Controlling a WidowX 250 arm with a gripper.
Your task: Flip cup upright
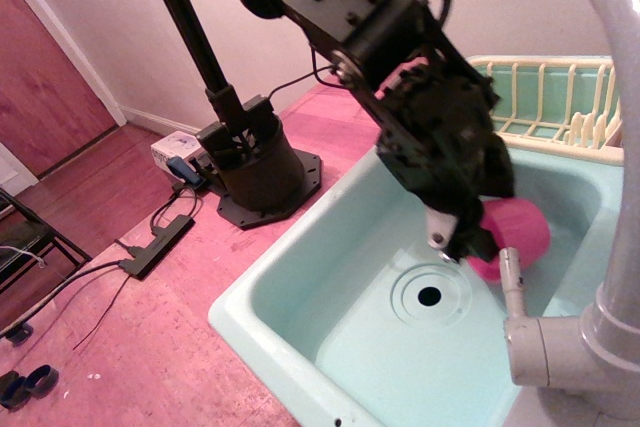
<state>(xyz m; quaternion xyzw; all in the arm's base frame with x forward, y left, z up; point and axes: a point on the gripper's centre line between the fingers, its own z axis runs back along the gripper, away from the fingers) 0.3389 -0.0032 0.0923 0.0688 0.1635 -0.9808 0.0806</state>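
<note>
The pink cup (520, 230) lies on its side in the pale green sink (300, 277), near the right wall, its rim facing left toward the drain. The black arm reaches down into the sink from the upper left. My gripper (462, 247) is at the cup's rim and covers most of its open end. I cannot tell from this view whether the fingers are open or shut, or whether they touch the cup. The cup's handle is hidden.
A round drain (429, 296) sits in the sink floor, left of the cup. A cream dish rack (560, 97) stands behind the sink. A grey faucet (590, 277) rises at the right front and crosses in front of the cup. The arm's base (255, 172) stands on the pink counter.
</note>
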